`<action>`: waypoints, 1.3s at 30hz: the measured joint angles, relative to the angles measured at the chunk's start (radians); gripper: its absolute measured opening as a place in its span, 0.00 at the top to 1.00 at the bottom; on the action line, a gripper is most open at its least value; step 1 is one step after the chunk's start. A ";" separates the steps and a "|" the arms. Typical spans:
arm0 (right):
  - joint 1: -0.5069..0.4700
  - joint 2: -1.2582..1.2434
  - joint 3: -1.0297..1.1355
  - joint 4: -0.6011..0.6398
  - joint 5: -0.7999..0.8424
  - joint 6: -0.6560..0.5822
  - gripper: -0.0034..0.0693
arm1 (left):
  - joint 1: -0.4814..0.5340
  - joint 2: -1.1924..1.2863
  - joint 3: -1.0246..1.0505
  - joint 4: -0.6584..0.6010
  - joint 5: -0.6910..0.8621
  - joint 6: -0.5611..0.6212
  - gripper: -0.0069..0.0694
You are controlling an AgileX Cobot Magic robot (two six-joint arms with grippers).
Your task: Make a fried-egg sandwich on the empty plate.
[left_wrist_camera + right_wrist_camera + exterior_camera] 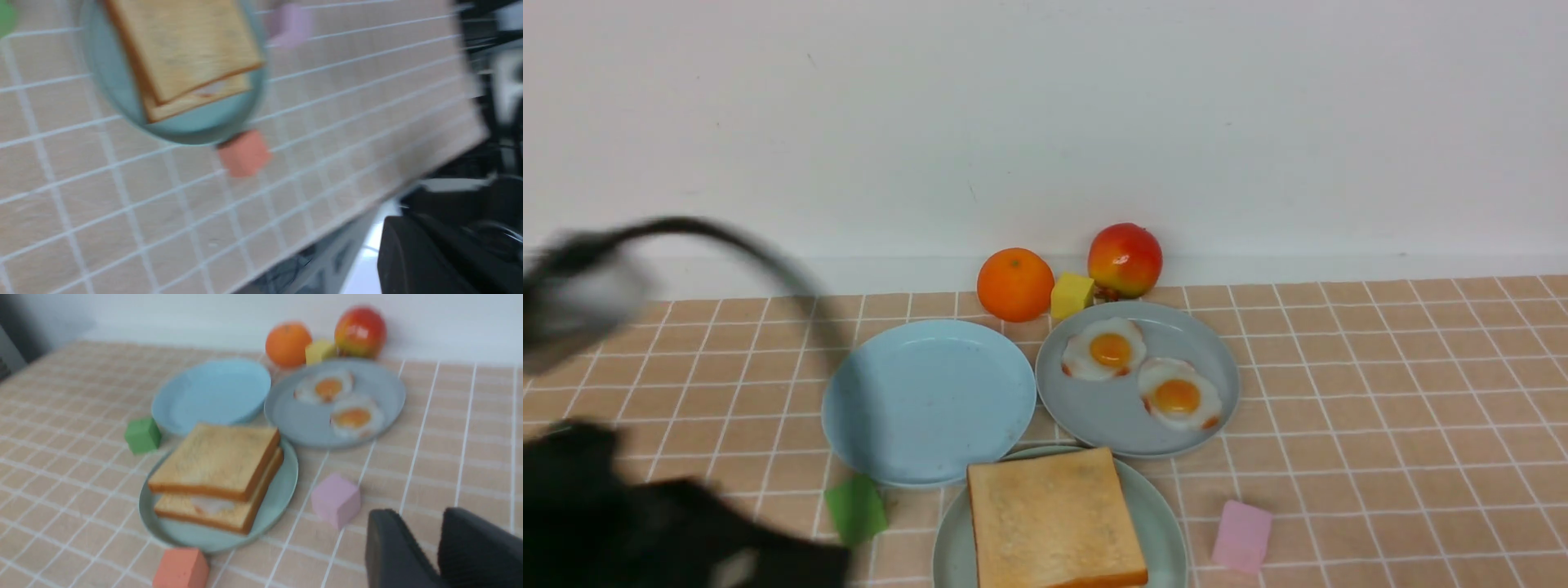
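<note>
Sitting on the mint-green plate (pixel 281 485) at the near side of the surface (pixel 1380 392), the fried-egg sandwich (pixel 216 465) shows white between its layers. The right pincer (pixel 438 531) hangs slightly parted and empty. The left pincer is closed, and the left arm (pixel 621 514) is blurred.

The toast of the fried-egg sandwich (pixel 216 465) looks matt and finely grainy, the plate (pixel 286 479) under it smooth satin plastic, the loose fried eggs (pixel 1104 349) and apple (pixel 1125 260) glossy, the tiled table cover (pixel 1380 392) matt.
</note>
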 joint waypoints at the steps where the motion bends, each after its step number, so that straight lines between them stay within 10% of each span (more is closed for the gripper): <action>1: 0.000 -0.009 0.000 -0.005 0.000 0.000 0.75 | 0.000 -0.034 0.004 -0.003 0.003 0.000 0.93; 6: 0.000 -0.021 0.001 -0.027 0.001 0.000 0.96 | 0.000 -0.210 0.063 -0.008 0.012 -0.002 0.93; 27: 0.000 -0.021 0.001 -0.039 0.022 0.000 0.97 | 0.000 -0.352 0.101 0.136 0.054 0.029 0.93; 39: 0.000 -0.021 0.001 -0.039 0.022 0.000 0.96 | 0.214 -0.740 0.606 0.507 -0.500 0.050 0.93</action>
